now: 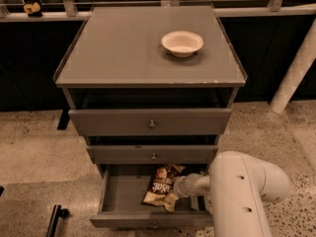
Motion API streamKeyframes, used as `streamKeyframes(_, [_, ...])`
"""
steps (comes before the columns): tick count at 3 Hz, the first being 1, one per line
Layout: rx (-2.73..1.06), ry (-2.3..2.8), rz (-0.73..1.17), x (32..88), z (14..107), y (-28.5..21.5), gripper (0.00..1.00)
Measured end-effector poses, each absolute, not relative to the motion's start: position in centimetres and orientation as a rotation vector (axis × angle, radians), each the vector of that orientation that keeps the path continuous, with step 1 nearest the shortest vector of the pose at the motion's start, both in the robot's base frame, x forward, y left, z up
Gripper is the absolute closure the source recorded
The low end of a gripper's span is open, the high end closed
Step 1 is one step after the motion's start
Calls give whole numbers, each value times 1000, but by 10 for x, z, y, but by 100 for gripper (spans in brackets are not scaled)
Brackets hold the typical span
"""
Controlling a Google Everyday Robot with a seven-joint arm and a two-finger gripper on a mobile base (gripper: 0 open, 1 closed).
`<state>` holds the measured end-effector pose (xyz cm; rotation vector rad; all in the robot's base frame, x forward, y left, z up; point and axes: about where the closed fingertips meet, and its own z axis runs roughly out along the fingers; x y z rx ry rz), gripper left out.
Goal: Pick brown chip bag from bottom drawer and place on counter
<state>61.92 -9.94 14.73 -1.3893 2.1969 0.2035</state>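
The brown chip bag (161, 185) lies inside the open bottom drawer (123, 196), right of its middle, with white lettering up. My white arm comes in from the lower right and reaches into the drawer. The gripper (177, 187) is at the bag's right edge, mostly hidden behind the wrist. The counter (118, 48) is the flat grey top of the cabinet, above all three drawers.
A white bowl (182, 42) stands on the counter at the back right. The two upper drawers (150, 123) stick out slightly. A white pole (296, 68) stands to the right, and a dark handle (54, 218) lies on the speckled floor at the lower left.
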Motion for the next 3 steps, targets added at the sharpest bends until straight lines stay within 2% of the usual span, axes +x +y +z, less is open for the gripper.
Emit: streamKeyframes(3, [-1478, 2225, 155, 602, 172, -101, 100])
